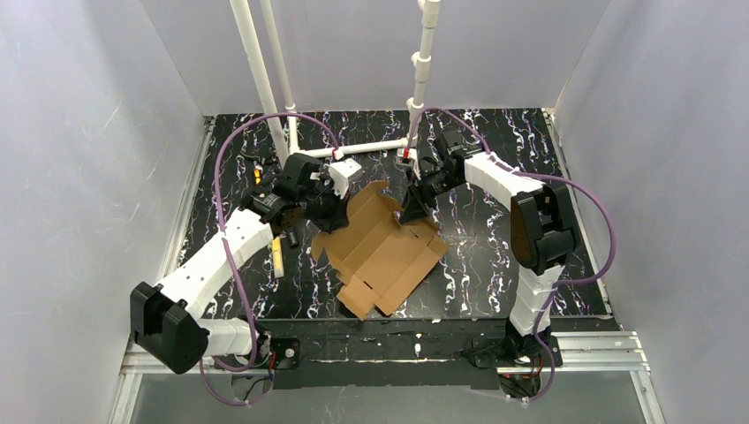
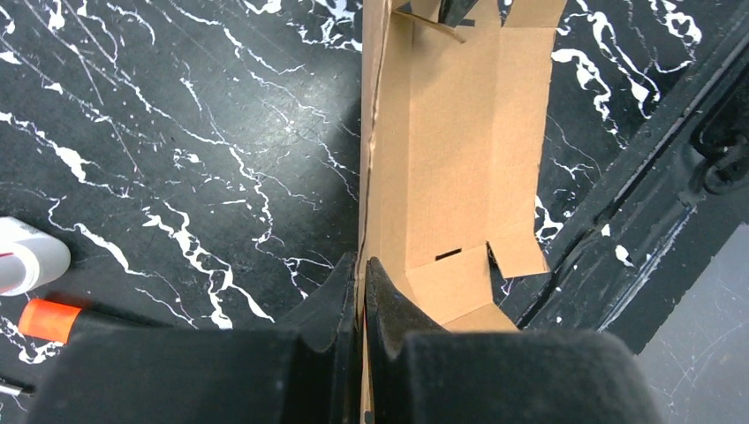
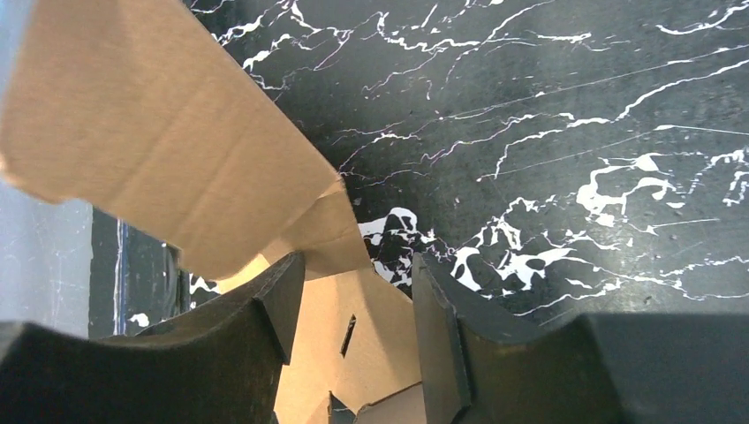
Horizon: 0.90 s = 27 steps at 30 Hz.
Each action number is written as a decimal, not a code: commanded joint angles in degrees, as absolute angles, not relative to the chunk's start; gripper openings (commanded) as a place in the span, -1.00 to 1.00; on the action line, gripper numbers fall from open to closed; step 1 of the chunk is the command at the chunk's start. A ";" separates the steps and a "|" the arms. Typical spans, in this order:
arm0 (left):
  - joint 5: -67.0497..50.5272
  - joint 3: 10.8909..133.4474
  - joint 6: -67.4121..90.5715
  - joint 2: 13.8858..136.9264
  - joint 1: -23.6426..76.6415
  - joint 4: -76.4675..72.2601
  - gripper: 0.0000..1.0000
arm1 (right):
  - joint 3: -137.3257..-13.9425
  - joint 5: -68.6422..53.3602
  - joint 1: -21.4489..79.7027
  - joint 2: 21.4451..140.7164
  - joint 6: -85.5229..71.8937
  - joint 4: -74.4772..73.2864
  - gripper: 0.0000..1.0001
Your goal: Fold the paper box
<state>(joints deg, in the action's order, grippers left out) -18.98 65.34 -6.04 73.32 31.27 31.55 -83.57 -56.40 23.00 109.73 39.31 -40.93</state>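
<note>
— So, where is the box [image 1: 384, 252] lying?
— It is lying open and mostly flat in the middle of the black marbled counter [image 1: 495, 256], between the two arms, with its far flaps standing up.
— What is the left claw [image 2: 362, 263] doing?
— It is pinching a raised side wall of the box. Its fingers [image 2: 389, 300] are pressing together on the upright cardboard edge, with only the sheet between them.
— And the right claw [image 3: 358, 265]?
— It is hanging at the box's far right corner, jaws standing apart. Cardboard is showing through the gap and a flap is leaning up on its left, but neither finger [image 3: 437, 336] is pressing on it.
— Is anything printed on the box?
— Only plain brown cardboard is facing the cameras; a small slot [image 2: 448, 255] is showing near one corner.
— What else is sitting around?
— A small yellowish stick [image 1: 277, 256] is lying just left of the box. At the edge of the left wrist view a white rounded thing [image 2: 26, 265] and an orange piece [image 2: 49, 320] are lying well apart from the box; a red mark on the white one is too cut off to read.
</note>
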 commanded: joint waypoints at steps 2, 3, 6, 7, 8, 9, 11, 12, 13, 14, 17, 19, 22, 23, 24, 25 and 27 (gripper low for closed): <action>-24.82 64.35 -8.26 69.92 31.46 28.72 -1.00 | -87.10 -61.05 23.78 110.45 44.89 -46.05 0.17; -25.27 64.33 -8.18 69.94 31.46 28.59 -1.00 | -87.36 -61.49 23.89 110.56 45.33 -46.31 0.18; -26.56 63.32 -7.93 69.12 31.46 26.81 -1.00 | -87.69 -65.84 23.99 111.06 49.26 -48.90 0.18; -26.62 63.03 -7.91 68.78 31.46 26.15 -1.00 | -87.83 -66.83 23.99 111.24 51.19 -50.33 0.18; -26.62 62.68 -7.93 68.42 31.46 25.58 -1.00 | -88.11 -67.67 23.99 111.45 53.60 -52.27 0.18; -26.71 62.28 -7.99 68.05 31.46 24.95 -1.00 | -88.49 -68.42 23.99 111.71 56.08 -54.45 0.18; -26.87 61.30 -8.33 67.16 31.46 23.67 -1.00 | -89.16 -69.71 23.99 112.24 60.62 -58.36 0.17; -27.00 60.92 -8.48 66.75 31.48 22.95 -1.00 | -89.51 -70.43 23.99 112.57 62.92 -60.40 0.17; -27.13 60.37 -8.63 66.29 31.49 22.29 -1.00 | -90.00 -70.97 23.99 112.95 65.19 -62.65 0.17; -27.11 59.96 -8.69 65.83 31.47 21.65 -1.00 | -90.62 -71.38 23.99 113.39 67.97 -65.27 0.16; -26.46 59.22 -8.71 64.74 31.49 20.51 -1.00 | -92.34 -72.00 23.99 115.04 74.20 -72.06 0.11; -25.92 58.96 -8.70 64.21 31.45 19.96 -1.00 | -93.13 -72.32 23.99 116.19 78.01 -75.77 0.03; -25.44 58.54 -8.53 63.56 31.45 19.29 -1.00 | -93.96 -72.72 23.99 117.24 81.05 -79.50 -0.13; -25.41 58.54 -8.59 63.51 31.45 19.17 -1.00 | -94.37 -72.78 23.97 117.39 81.37 -79.95 -0.16; -25.40 58.48 -8.73 63.55 31.47 19.35 -1.00 | -94.67 -72.77 23.99 117.49 81.49 -80.36 -0.17; -25.40 58.46 -8.97 63.67 31.47 19.65 -1.00 | -95.40 -72.65 23.94 117.55 81.72 -80.95 -0.15; -24.96 58.60 -9.60 63.91 31.44 20.43 -1.00 | -96.77 -71.66 23.91 117.20 80.34 -81.12 0.10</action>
